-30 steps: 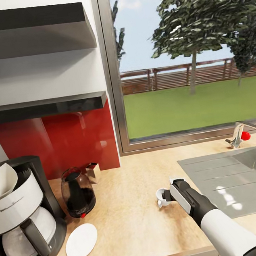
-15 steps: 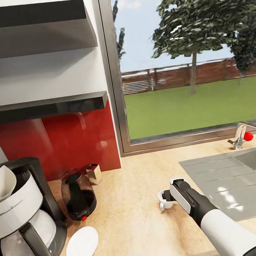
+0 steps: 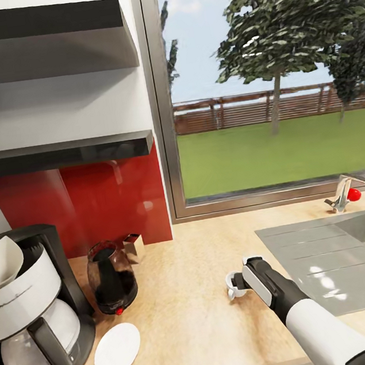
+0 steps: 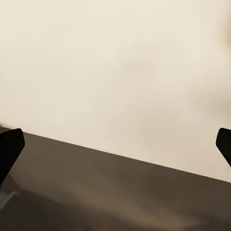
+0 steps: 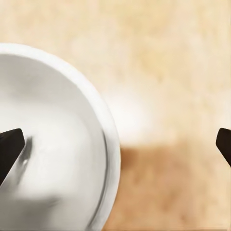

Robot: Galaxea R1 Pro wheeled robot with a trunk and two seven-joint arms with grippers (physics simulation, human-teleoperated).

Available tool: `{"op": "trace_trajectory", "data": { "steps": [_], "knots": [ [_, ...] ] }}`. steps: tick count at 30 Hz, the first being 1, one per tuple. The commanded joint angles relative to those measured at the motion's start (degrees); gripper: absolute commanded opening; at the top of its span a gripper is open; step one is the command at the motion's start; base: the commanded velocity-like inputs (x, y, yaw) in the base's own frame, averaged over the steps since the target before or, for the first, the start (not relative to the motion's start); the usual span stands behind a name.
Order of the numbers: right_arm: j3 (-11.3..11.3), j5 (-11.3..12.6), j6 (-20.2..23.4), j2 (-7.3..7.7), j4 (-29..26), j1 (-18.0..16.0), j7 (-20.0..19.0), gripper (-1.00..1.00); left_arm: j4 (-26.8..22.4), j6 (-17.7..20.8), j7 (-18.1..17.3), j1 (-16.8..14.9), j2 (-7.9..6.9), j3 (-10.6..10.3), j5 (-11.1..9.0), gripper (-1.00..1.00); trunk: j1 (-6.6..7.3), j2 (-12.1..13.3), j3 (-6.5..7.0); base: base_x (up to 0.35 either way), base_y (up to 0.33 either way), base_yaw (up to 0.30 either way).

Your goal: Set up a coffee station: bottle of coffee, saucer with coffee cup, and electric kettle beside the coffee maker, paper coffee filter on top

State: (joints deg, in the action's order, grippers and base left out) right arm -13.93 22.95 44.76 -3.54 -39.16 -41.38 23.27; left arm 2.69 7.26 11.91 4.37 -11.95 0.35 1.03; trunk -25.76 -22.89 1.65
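The white cup (image 3: 233, 286) stands at the tip of the right gripper (image 3: 238, 283), on the bare counter (image 3: 189, 315), roughly midway between the sink (image 3: 338, 259) and the saucer (image 3: 116, 349). In the right wrist view one finger (image 5: 10, 149) reaches inside the cup's bowl (image 5: 53, 144) while the other (image 5: 224, 144) sits far off outside it, so the jaws look spread wide with the rim between them; I cannot tell if it truly grips. The left gripper (image 4: 115, 144) is spread open over a pale surface. One saucer lies flat beside one coffee maker (image 3: 32, 311), which carries one paper filter (image 3: 1, 261). One dark kettle (image 3: 111, 276) stands just behind the saucer.
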Motion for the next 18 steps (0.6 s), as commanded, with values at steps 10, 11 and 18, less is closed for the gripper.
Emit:
{"op": "trace_trajectory", "data": {
  "steps": [10,11,18],
  "knots": [
    [-0.2,0.6,0.1,0.02,0.4,0.0,0.5,-1.0,-0.1,0.2,0.1,0.0,0.0,0.0,0.1,1.0,-0.02,0.0,0.0,0.0,0.0,0.0],
    [-0.2,0.6,0.1,0.02,0.4,0.0,0.5,-1.0,-0.1,0.2,0.1,0.1,0.0,0.0,0.1,1.0,-0.02,0.0,0.0,0.0,0.0,0.0],
    [-0.2,0.6,0.1,0.04,0.3,0.0,0.5,-1.0,-0.1,0.2,0.1,0.0,0.0,0.0,0.1,1.0,-0.02,0.0,0.0,0.0,0.0,0.0]
  ]
}}
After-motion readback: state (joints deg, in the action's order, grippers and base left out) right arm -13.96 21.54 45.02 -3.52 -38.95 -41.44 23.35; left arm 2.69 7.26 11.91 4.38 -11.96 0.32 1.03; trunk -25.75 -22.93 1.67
